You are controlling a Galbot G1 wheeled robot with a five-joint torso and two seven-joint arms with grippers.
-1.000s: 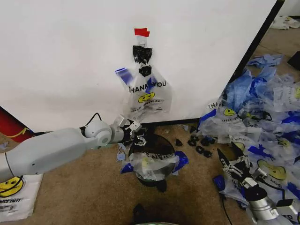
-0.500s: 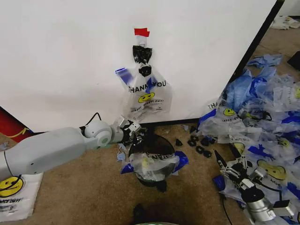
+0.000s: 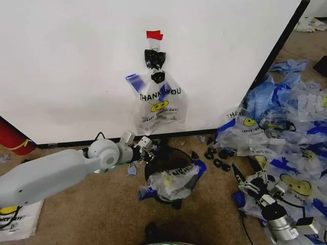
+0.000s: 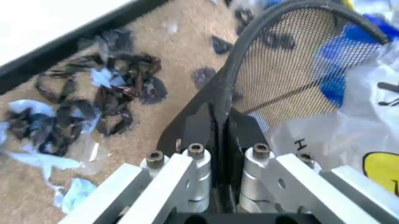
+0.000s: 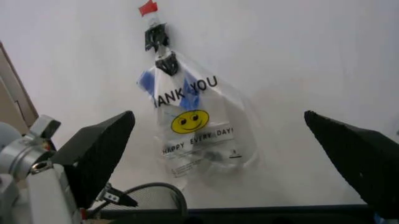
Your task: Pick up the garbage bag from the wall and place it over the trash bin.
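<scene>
The garbage bag (image 3: 159, 102), see-through with "THANK YOU" print and a yellow smiley, hangs on the white wall from a black clip under red tape; the right wrist view faces it (image 5: 194, 128). Below it on the carpet stands the black mesh trash bin (image 3: 164, 159), with another printed bag (image 3: 176, 182) draped over its near side. My left gripper (image 3: 147, 148) is at the bin's left rim; the left wrist view shows its black fingers (image 4: 198, 128) shut on the rim (image 4: 249, 46). My right gripper (image 3: 242, 169) hovers open, low at the right, holding nothing.
A heap of blue-and-clear bags (image 3: 286, 117) covers the floor on the right. Black scraps (image 3: 217, 155) lie along the wall's base. A red cylinder (image 3: 13, 138) stands far left, with a flat white smiley bag (image 3: 13, 219) on the floor nearby.
My left arm has risen a little and pulled on the rim; the bin has tipped, showing more of its opening, and the draped bag has slid right. The right gripper has edged left.
</scene>
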